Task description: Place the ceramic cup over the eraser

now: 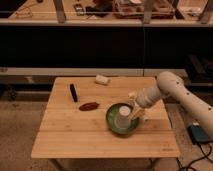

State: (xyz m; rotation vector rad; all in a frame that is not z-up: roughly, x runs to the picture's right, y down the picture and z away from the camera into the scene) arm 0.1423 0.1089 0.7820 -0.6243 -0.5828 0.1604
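Small off-white tapered ceramic cup [123, 116] sits inside round green bowl [112, 123] on wooden counter [75, 136], claw [135, 111] at its 3 o'clock, apparently positioned to grasp it, grip not discernible; slim black rectangular eraser [74, 92] lies uncovered at bowl's 10 o'clock.

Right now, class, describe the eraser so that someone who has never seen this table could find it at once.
On the wooden table, look to the left of the view, away from the end effector at the green bowl. The eraser lies near the reddish-brown oval. It is the only slim black bar, unlike the whitish block.
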